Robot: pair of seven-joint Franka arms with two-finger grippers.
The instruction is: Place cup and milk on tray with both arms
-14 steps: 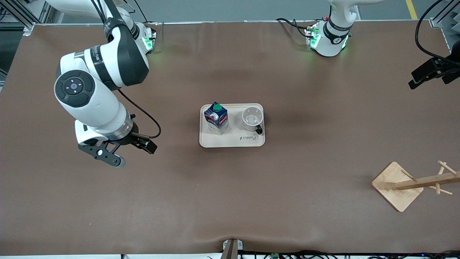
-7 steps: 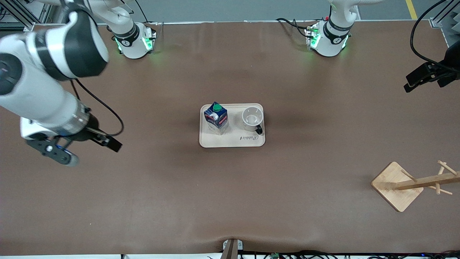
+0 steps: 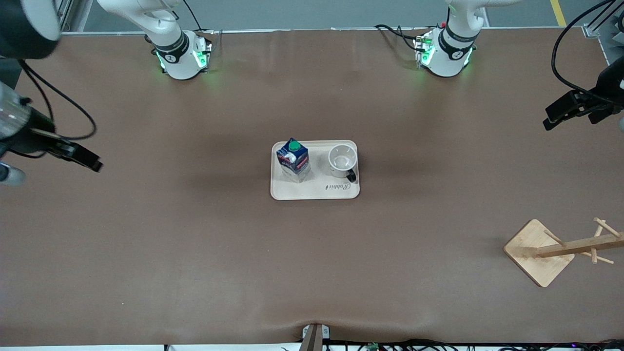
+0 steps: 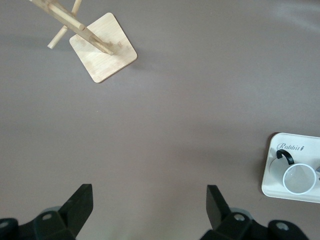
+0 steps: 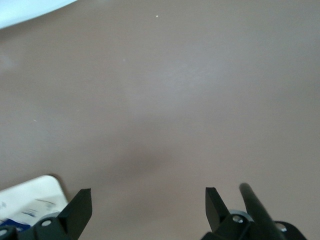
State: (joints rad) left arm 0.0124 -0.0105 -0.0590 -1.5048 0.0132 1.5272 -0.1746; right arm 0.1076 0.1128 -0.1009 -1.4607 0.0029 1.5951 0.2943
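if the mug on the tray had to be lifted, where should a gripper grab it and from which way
Probably the rim of the cup, from straight above. It stands upright with its mouth open to the top on the tray, so one finger could go inside the wall and one outside. Choose the rim section toward the left arm's end: the milk stands close at its other flank, and the black handle points toward the front camera.

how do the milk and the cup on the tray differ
The milk is a dark blue carton with a green cap; the cup is a white mug with a black handle. The milk is closed and stands taller; the cup is open-topped and looks empty. The milk sits toward the right arm's end, the cup toward the left arm's. Both stand upright on the tray, ungripped.
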